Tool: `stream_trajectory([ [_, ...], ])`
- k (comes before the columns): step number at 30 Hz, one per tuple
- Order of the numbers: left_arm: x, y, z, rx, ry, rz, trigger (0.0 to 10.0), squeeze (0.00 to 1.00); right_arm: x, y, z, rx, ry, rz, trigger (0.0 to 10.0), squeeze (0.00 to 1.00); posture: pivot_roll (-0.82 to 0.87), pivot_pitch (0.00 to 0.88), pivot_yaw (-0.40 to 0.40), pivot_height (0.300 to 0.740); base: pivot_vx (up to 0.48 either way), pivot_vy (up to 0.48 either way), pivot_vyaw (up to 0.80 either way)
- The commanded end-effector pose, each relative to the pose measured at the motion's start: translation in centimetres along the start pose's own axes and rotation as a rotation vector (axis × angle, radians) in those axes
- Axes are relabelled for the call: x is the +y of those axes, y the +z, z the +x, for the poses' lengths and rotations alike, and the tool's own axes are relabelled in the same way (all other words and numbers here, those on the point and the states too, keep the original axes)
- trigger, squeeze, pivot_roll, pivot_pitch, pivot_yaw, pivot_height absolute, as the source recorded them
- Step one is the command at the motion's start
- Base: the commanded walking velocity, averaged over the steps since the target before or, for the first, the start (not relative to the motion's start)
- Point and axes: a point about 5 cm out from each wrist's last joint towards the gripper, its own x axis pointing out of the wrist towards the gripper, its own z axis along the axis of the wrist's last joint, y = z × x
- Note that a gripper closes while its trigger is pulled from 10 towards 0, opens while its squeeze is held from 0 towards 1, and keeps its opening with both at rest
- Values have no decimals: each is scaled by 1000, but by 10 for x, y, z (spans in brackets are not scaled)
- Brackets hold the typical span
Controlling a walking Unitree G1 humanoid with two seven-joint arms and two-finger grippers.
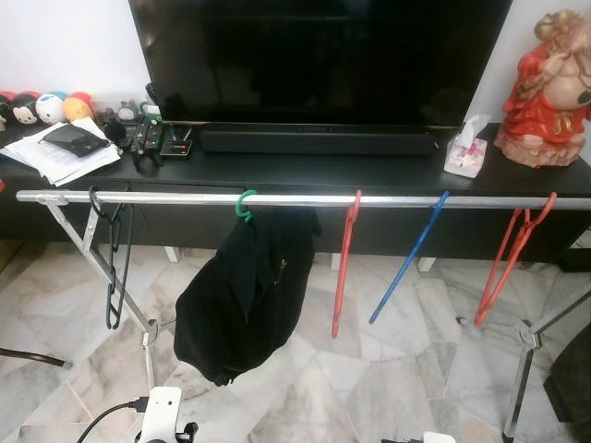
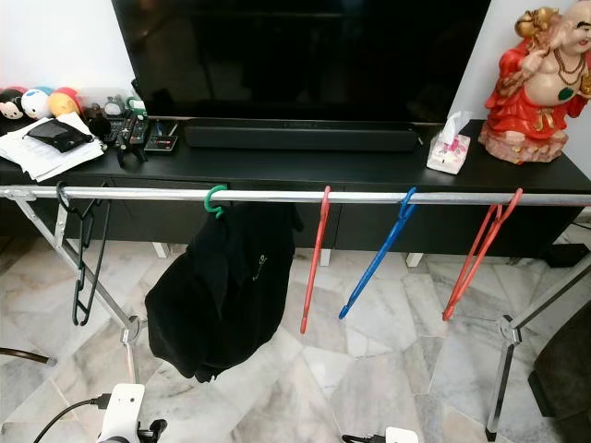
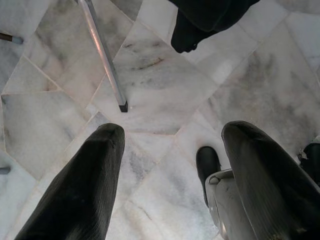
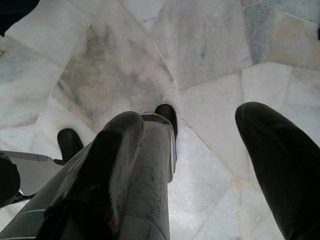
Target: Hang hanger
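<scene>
A silver rail (image 1: 295, 199) runs across in front of the black TV bench. On it hang a black hanger (image 1: 115, 268) at the left, a green hanger (image 1: 245, 205) carrying a black garment (image 1: 245, 295), a red hanger (image 1: 343, 268), a blue hanger (image 1: 409, 258) and another red hanger (image 1: 512, 263) at the right. Both arms hang low, pointing at the marble floor. My left gripper (image 3: 172, 135) is open and holds nothing; the garment's lower end (image 3: 200, 20) and a rack leg (image 3: 105, 60) lie beyond it. My right gripper (image 4: 192, 117) is open over bare tiles, also holding nothing.
The bench (image 1: 305, 171) carries a large TV (image 1: 319, 55), a soundbar (image 1: 319, 141), a tissue box (image 1: 464, 152), a red statue (image 1: 549, 92), papers (image 1: 60, 152) and plush toys (image 1: 42, 106). Slanted rack legs (image 1: 138, 309) (image 1: 528, 337) stand on the floor. A dark object (image 1: 572, 383) sits at the right.
</scene>
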Motion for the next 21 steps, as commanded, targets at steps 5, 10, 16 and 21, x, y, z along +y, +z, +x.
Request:
stream_trajectory([
  [5, -2, -5, -1, 25, -10, 15, 10000, 0, -2, -10, -2, 42, -5, 4, 10000, 0, -41, 0, 19, 740, 0, 0, 0],
  [10, -3, -5, -1, 23, -10, 8, 10000, 0, -2, -10, -2, 36, -7, 17, 10000, 0, -41, 0, 16, 740, 0, 0, 0],
  [16, -3, -5, -1, 23, -7, -11, 10000, 0, -3, -6, -2, 3, -15, -3, 10000, 0, -40, 0, 10, 740, 0, 0, 0],
  [21, -3, -7, -1, 26, -4, -22, 10000, 0, -4, 0, -3, -86, -29, 55, 10000, 0, -37, 0, 9, 740, 0, 0, 0],
])
